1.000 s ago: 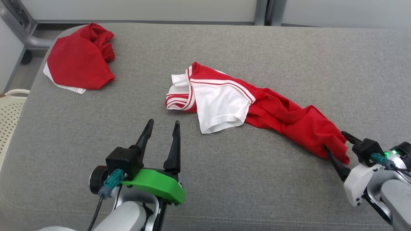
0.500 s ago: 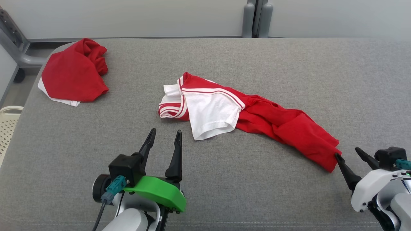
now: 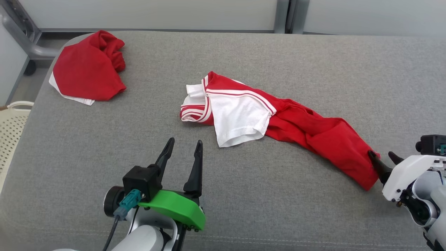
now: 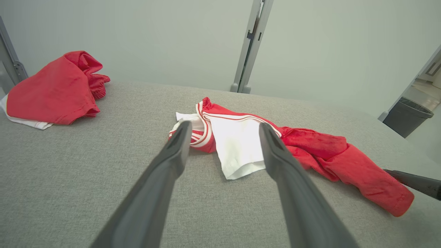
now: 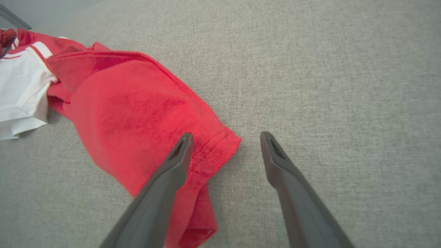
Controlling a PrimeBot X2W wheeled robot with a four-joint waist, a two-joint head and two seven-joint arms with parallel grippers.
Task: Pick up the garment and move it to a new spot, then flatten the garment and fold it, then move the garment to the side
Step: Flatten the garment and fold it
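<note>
The garment [image 3: 313, 134], a red shirt with white sleeves and striped trim, lies crumpled in a long band across the middle of the grey cushion [image 3: 244, 209]. My right gripper [image 3: 380, 153] is open at its red hem end. In the right wrist view the right gripper [image 5: 226, 135] has its left finger over the garment's [image 5: 137, 103] hem corner and its right finger over bare cushion. My left gripper [image 3: 185, 141] stands open, apart from the cloth, short of the white sleeve. Seen from the left wrist, the left gripper [image 4: 224, 125] points at the garment's [image 4: 237, 148] white sleeve.
A second red and white garment [image 3: 87, 66] lies bunched at the cushion's far left corner. A white perforated basket [image 3: 10, 122] stands off the left edge. A grey post [image 3: 282, 15] and wall are behind; a dark bin [image 4: 406, 115] stands far right.
The head camera has shifted. My right gripper, which straddled the red hem end a second ago, has drawn back to the hem's edge. The left gripper has barely moved. Both stay open.
</note>
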